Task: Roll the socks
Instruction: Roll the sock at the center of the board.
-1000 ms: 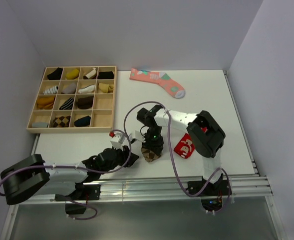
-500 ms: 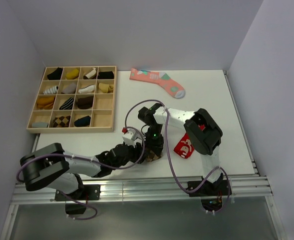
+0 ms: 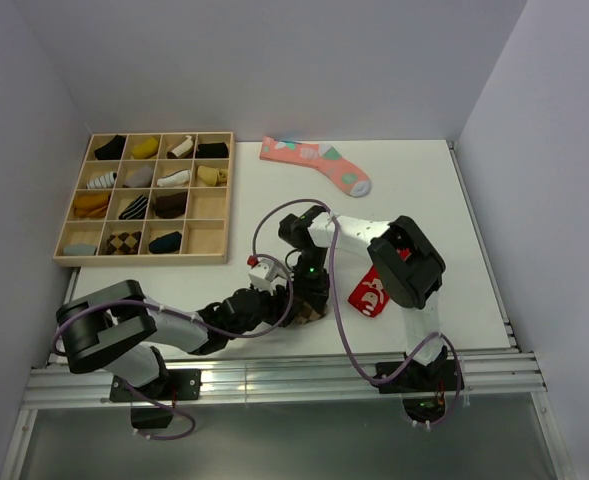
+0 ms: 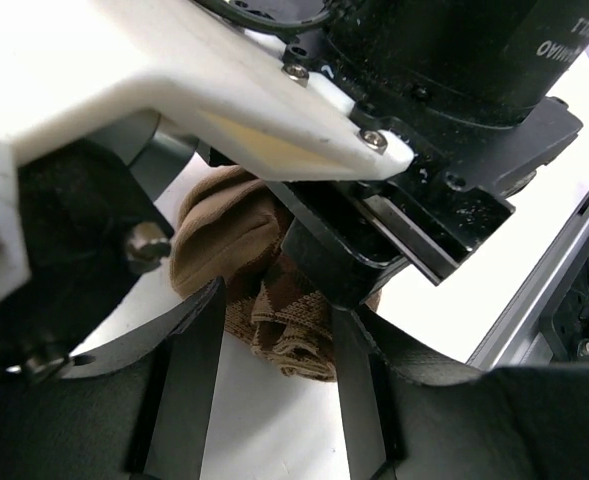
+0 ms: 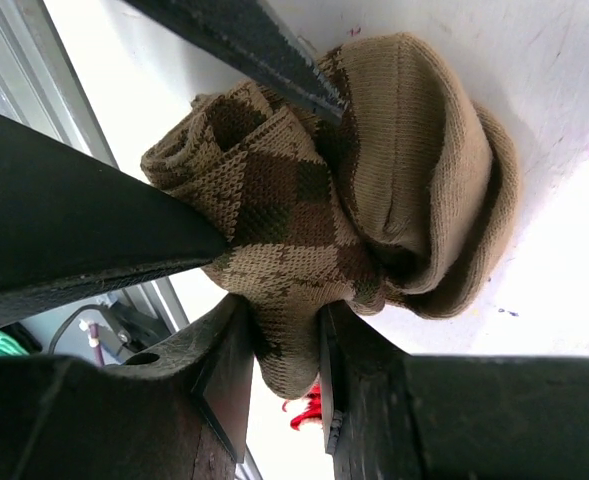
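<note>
The brown-and-tan argyle sock [image 5: 304,200] lies bunched in a loose roll on the white table near the front edge. In the top view only a corner of the sock [image 3: 312,314] shows under the two grippers. My right gripper [image 5: 284,360] is shut on a fold of the sock from above; it also shows in the top view [image 3: 309,290]. My left gripper [image 4: 274,375] is open, with its fingers [image 4: 189,380] on either side of the sock's [image 4: 274,310] near end. In the top view the left gripper [image 3: 286,306] reaches in from the left.
A red sock with a white figure [image 3: 372,292] lies just right of the grippers. A pink sock with teal patches [image 3: 319,165] lies at the back. A wooden compartment tray [image 3: 207,236] with several rolled socks stands at the back left. The table's front rail [image 3: 294,365] is close.
My left arm has swung right across the table front, bringing its open gripper up around the argyle sock. My right gripper has stayed on the sock.
</note>
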You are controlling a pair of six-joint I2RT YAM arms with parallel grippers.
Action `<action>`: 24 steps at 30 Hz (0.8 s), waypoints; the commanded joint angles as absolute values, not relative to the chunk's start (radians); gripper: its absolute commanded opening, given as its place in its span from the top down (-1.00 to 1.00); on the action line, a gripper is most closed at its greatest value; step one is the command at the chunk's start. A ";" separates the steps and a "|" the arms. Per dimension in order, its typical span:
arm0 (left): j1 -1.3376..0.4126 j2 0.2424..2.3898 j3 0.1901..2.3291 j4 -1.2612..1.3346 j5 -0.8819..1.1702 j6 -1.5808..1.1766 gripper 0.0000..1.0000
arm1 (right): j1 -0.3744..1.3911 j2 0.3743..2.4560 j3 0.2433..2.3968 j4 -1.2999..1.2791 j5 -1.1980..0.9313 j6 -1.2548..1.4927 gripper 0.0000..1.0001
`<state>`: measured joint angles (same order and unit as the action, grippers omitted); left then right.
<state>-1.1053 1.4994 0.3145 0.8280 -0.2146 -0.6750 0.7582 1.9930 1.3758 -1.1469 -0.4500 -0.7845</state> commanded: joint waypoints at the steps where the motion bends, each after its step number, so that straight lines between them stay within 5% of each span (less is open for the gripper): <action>1: -1.112 1.532 0.353 0.914 -0.149 -0.663 -0.02 | 0.773 2.054 1.367 -1.104 -0.419 -0.788 0.69; 11: -1.106 1.617 0.350 0.979 -0.083 -0.683 -0.04 | 0.773 2.057 1.370 -1.103 -0.419 -0.775 0.68; 19: -1.104 1.646 0.347 0.936 -0.064 -0.710 0.57 | 0.773 2.043 1.359 -1.075 -0.430 -0.746 0.64; 24: -1.104 1.646 0.354 0.874 -0.061 -0.718 0.86 | 0.770 2.023 1.350 -1.020 -0.434 -0.700 0.44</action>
<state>-1.0813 1.6360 0.3149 0.9054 -0.1654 -0.7471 0.7437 2.0026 1.3682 -1.1908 -0.4290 -0.7258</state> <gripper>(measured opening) 0.084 0.329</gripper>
